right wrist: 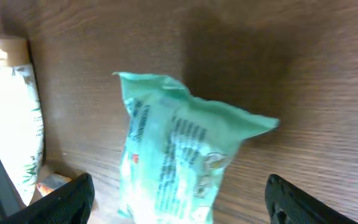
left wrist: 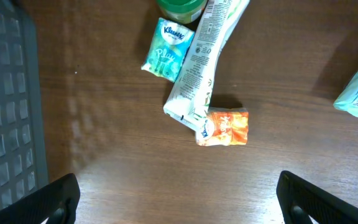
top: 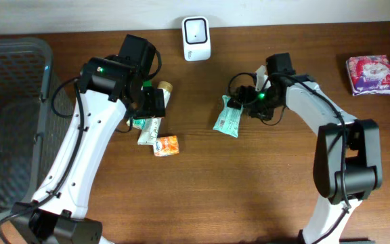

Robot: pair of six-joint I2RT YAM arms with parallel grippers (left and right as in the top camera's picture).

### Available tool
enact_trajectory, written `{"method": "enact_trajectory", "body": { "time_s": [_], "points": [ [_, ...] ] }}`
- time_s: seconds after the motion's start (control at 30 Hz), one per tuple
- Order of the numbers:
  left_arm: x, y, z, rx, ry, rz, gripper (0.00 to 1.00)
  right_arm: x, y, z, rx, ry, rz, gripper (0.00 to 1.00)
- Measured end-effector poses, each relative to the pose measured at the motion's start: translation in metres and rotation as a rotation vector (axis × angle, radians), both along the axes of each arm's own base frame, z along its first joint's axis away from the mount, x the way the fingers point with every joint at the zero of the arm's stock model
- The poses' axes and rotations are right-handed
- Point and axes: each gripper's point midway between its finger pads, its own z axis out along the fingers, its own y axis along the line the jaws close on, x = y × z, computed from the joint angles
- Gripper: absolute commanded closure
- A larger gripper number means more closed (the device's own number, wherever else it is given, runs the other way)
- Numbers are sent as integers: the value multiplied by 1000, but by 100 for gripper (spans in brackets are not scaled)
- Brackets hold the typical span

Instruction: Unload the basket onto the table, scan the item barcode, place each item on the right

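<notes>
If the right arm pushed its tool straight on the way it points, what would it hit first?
Most likely the pale green packet, lying straight ahead of the right tool, between its spread fingers, with the wooden table under it. How close it is, I can't tell.

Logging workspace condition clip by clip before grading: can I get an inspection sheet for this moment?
Surface: brown wooden table, no spills seen.
Job's things: green packet lying on the table below the right gripper; white scanner at the far edge.
Clutter: Kleenex pack, white tube, orange packet touching the tube's end, pink packet at far right.
Grippers: left gripper open, empty, above the clutter; right gripper open, fingers wide of the green packet on either side.
Cables: black cable loops at the right wrist.
Surroundings: grey basket at the left edge.
</notes>
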Motion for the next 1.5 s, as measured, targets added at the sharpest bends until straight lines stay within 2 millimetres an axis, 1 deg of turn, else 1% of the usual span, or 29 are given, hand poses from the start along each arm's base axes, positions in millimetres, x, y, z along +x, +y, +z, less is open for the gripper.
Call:
{"method": "enact_trajectory", "body": {
  "time_s": [0.07,0.1,0.13,0.17,0.27,0.33,0.37,0.4,0.47,0.53,0.63,0.67,0.73,0.8,0.83,0.87,0.9,0.93,1.0,1.03,1.07,1.13,1.2,1.23,1.3,1.33,1.4,1.43,1.5],
  "points": [
    [0,0,0,0,0,0,1,2,-13,-2,2,3,-25,13],
    [0,0,0,0,0,0,1,-2,-19,-8,8,12,-34,14],
    [0,0,0,0,0,0,1,-4,-17,-14,40,0,-31,21],
    [0,0,0,0,1,0,1,-6,-12,-17,69,-6,-18,22],
    [0,0,0,0,0,0,1,-4,2,-17,122,-45,6,23],
    [0,0,0,0,0,0,1,1,15,-19,150,-64,22,43],
    [0,0,0,0,1,0,1,2,23,-21,158,-70,34,48],
    [0,0,0,0,0,0,1,1,28,-25,169,-68,46,65],
    [0,0,0,0,0,0,1,1,31,-25,174,-71,51,90],
    [0,0,0,0,0,0,1,2,34,-23,189,-75,56,96],
    [0,0,0,0,0,0,1,0,42,-18,254,-75,81,96],
    [0,0,0,0,0,0,1,1,52,-8,333,-102,119,96],
    [0,0,0,0,0,0,1,4,64,14,434,-157,174,96],
    [0,0,0,0,0,0,1,15,69,42,467,-215,202,96],
    [0,0,0,0,0,0,1,27,71,80,475,-311,226,96],
    [0,0,0,0,0,0,1,29,72,101,483,-356,239,96],
    [0,0,0,0,0,0,1,22,77,148,539,-434,292,96],
    [0,0,0,0,0,0,1,17,79,158,567,-445,317,96],
    [0,0,0,0,0,0,1,7,82,167,633,-426,357,96],
    [0,0,0,0,1,0,1,4,80,166,646,-404,356,96],
    [0,0,0,0,0,0,1,3,71,166,662,-383,340,96],
    [0,0,0,0,0,0,1,2,65,171,694,-383,345,96],
    [0,0,0,0,0,0,1,0,65,172,704,-373,348,96],
    [0,0,0,0,0,0,1,2,63,166,679,-350,319,96],
    [0,0,0,0,0,0,1,11,54,138,535,-293,207,96],
    [0,0,0,0,-1,0,1,19,44,121,427,-279,142,96],
    [0,0,0,0,0,0,1,27,33,95,250,-259,62,96],
    [0,0,0,0,0,0,1,29,32,88,186,-264,46,96],
    [0,0,0,0,0,0,1,31,38,84,138,-280,47,96]
  ]
}}
